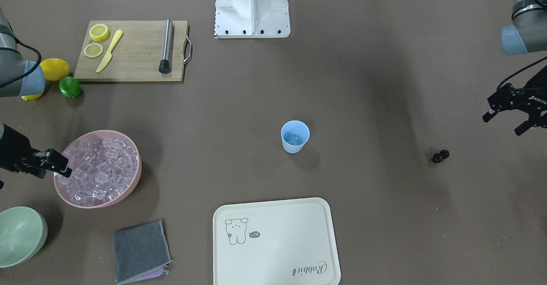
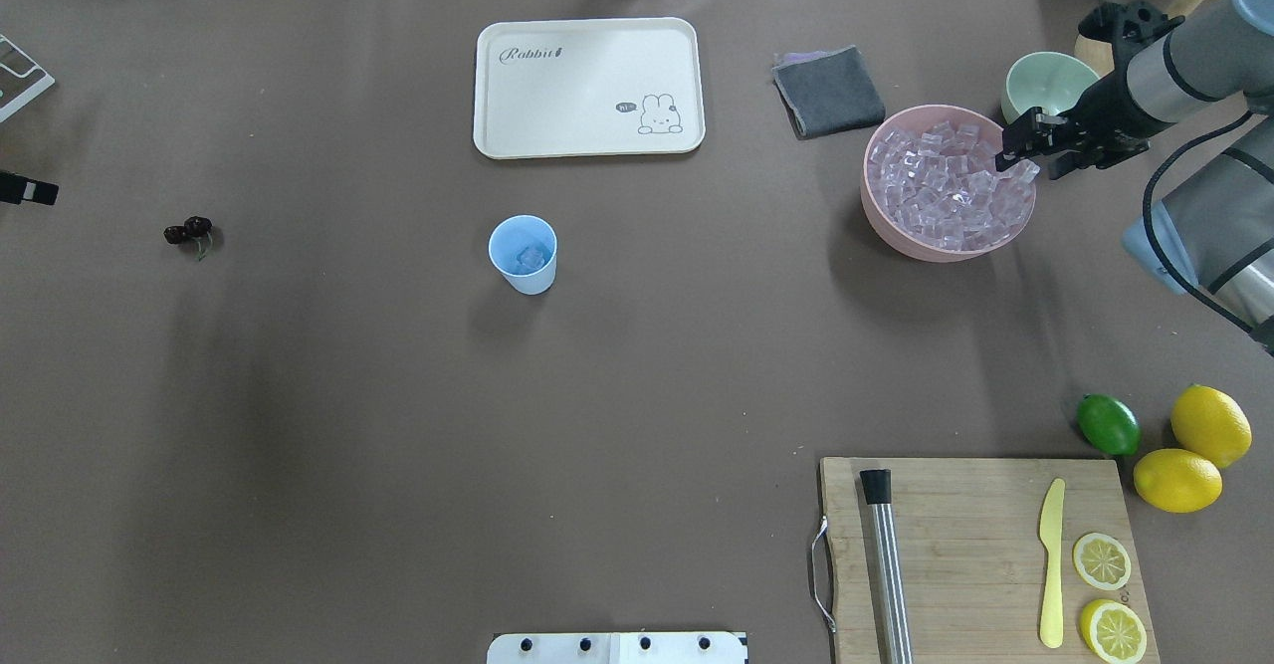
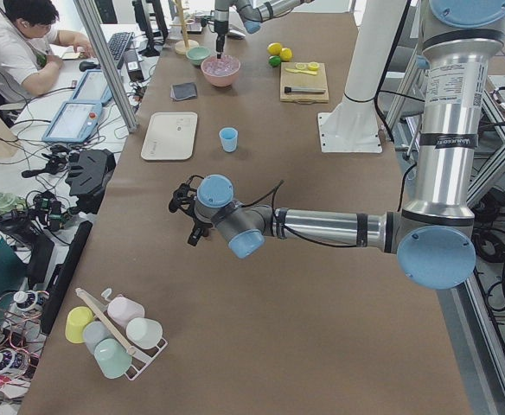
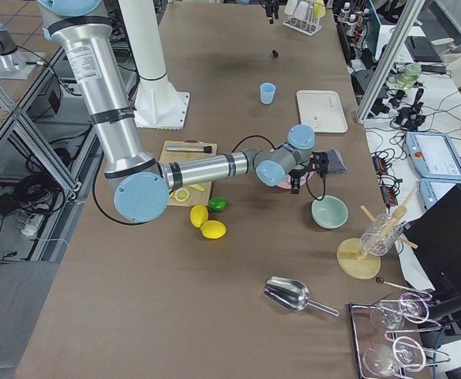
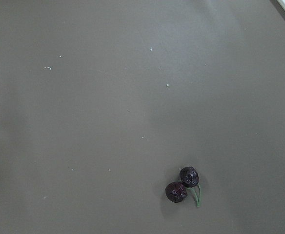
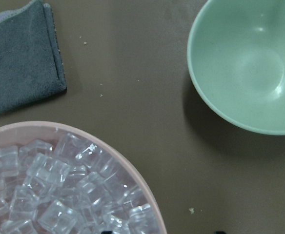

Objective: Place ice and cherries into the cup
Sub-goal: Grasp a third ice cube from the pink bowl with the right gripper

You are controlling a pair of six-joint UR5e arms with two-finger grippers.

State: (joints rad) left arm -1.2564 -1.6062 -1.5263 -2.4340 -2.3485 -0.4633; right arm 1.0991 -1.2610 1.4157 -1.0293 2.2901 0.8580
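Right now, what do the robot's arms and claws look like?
The left arm and right arm are shiny silver-grey metal tubes with round pale-blue joint caps and thin black cables looping alongside. Each ends in a black two-finger claw. The left black gripper carries white ROBOTIQ lettering; the right black gripper shows no markings I can read.

**Materials and finishes on the table**

The table is covered by a matt brown sheet (image 5: 108,97), smooth and flecked with a few pale specks. Under the right gripper (image 2: 1028,161), clear glassy ice (image 1: 100,169) is heaped in a smooth pink bowl (image 1: 130,189) that looks like plastic. Just beside that gripper, a pale green bowl (image 6: 245,63) with a soft sheen is seen, and a grey woven cloth (image 6: 20,58) with a stitched edge. Near the left gripper (image 1: 502,124), dark cherries (image 5: 182,185) are shown with wrinkled, faintly glossy skin. Well apart from both, a light-blue cup (image 1: 295,136) of matt plastic is seen.
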